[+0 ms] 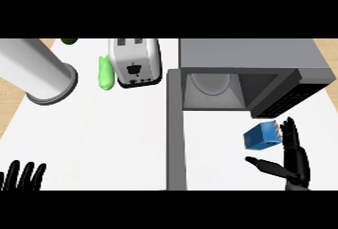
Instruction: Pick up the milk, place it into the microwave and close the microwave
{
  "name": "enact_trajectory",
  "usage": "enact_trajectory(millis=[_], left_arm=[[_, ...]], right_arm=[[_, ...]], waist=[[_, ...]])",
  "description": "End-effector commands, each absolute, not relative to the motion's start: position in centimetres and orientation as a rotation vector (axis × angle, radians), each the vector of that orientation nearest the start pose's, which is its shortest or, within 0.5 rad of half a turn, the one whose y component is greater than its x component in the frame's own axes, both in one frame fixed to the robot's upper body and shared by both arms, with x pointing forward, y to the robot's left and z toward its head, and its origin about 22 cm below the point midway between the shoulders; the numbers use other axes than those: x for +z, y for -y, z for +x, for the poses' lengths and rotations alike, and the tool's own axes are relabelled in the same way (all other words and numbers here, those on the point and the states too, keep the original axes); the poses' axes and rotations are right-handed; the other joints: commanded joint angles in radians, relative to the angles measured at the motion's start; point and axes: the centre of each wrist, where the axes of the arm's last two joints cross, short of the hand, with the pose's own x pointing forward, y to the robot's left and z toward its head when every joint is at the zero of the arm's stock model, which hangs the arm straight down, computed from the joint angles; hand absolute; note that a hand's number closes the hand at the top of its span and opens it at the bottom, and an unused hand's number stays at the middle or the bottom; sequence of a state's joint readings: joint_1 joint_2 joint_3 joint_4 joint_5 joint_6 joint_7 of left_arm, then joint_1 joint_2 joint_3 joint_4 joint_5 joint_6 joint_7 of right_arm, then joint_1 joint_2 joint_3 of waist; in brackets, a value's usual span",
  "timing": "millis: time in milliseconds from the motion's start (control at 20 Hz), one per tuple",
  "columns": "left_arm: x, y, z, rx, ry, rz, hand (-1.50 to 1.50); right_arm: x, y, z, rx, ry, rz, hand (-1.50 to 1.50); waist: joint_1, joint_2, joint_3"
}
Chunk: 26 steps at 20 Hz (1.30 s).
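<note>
A blue milk carton (263,136) with a white striped side lies on the white counter in front of the microwave (251,58), slightly right of its mouth. The microwave stands open, its grey door (174,129) swung out toward me, and a pale round plate (211,83) shows inside. My right hand (293,159) is open just right of the carton, fingers straight and reaching up along the carton's right side, thumb spread out below it. Whether it touches the carton I cannot tell. My left hand (21,176) rests open at the lower left edge, fingers up.
A silver toaster (135,60) stands at the back centre, with a green object (104,72) lying beside it on its left. A large grey cylinder (36,69) stands upright at the back left. A dark green thing (69,41) peeks in at the top edge.
</note>
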<state>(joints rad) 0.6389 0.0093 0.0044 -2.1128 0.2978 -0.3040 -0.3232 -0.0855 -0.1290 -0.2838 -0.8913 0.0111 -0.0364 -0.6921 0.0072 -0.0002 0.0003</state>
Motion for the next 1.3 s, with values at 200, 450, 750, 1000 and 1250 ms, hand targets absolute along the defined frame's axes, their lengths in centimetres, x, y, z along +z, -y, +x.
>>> enact_trajectory(millis=[200,450,750,1000,1250], left_arm=[[3.0,-27.4,9.0,0.168,1.924,-0.185,-1.5],[2.7,-28.2,8.7,0.175,1.923,-0.184,-1.5],[1.8,-27.8,7.6,0.169,1.907,-0.188,-1.5],[2.4,-27.2,9.1,0.166,1.916,-0.224,-1.5],[3.6,-28.0,8.6,0.164,1.912,-0.211,-1.5]], right_arm=[[-12.4,33.1,23.2,-0.118,1.687,-0.28,-1.5],[-13.7,31.4,23.5,-0.145,1.667,-0.276,-1.5],[-11.9,30.7,26.1,-0.147,1.672,-0.432,1.5],[-13.9,29.5,26.4,-0.066,1.697,-0.482,1.5],[-12.3,31.1,28.0,-0.111,1.726,-0.544,1.5]], waist=[[0.002,0.0,0.0],[0.004,0.001,0.0],[0.005,0.0,0.0],[0.014,0.005,0.002],[0.007,0.002,0.001]])
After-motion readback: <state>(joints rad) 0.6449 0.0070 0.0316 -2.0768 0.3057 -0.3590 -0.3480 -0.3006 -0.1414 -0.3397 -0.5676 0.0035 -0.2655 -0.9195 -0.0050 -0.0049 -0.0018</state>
